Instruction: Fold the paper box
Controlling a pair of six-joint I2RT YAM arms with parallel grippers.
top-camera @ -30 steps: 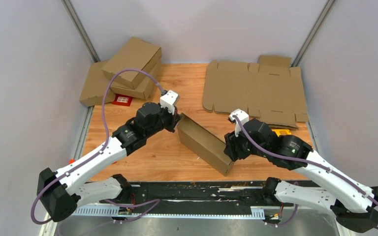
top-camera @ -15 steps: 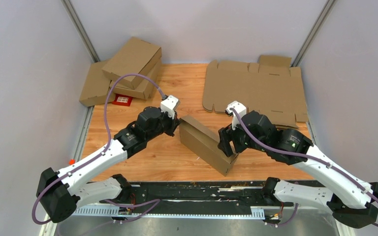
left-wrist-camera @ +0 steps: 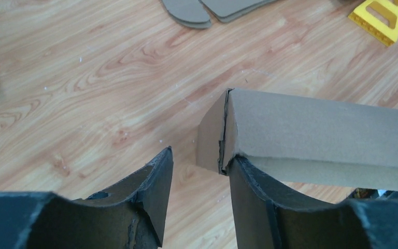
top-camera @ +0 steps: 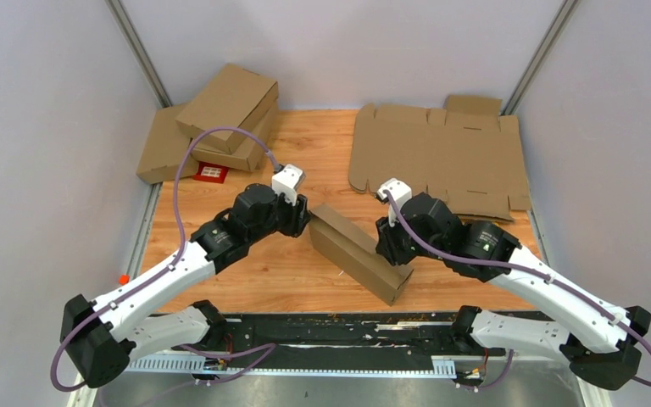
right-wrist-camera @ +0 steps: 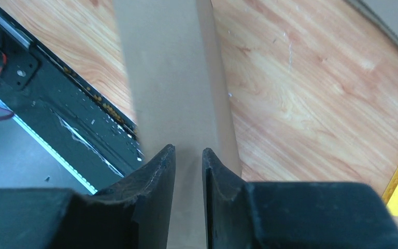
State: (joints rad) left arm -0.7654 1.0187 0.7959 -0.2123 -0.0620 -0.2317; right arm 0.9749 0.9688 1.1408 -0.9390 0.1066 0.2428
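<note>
Now the paper box [top-camera: 358,251] is found in the middle of the table [top-camera: 280,275]. It is stood on one long side, and its length runs from 10 o'clock to 4 o'clock in the top view. The left gripper [left-wrist-camera: 200,158] is placed at the 10 o'clock end. Its jaws are held apart and nothing is clamped; only one finger [left-wrist-camera: 259,197] is touching the corner of the box. The right gripper [right-wrist-camera: 188,151] is set over the top edge nearer the 4 o'clock end, reached from 2 o'clock. Its jaws are nearly together and cardboard is seen in the narrow gap, but whether the wall is really pinched cannot be told.

The box looks almost formed, so the step is judged to be the last closing or squaring. To do it well, the 10 o'clock end should be steadied by the left fingers, and pressure should be given along the wall, not across it, because corrugated board is easily creased. A flat blank [top-camera: 436,161] at 1 o'clock and finished boxes [top-camera: 225,106] at 11 o'clock are seen well apart.
</note>
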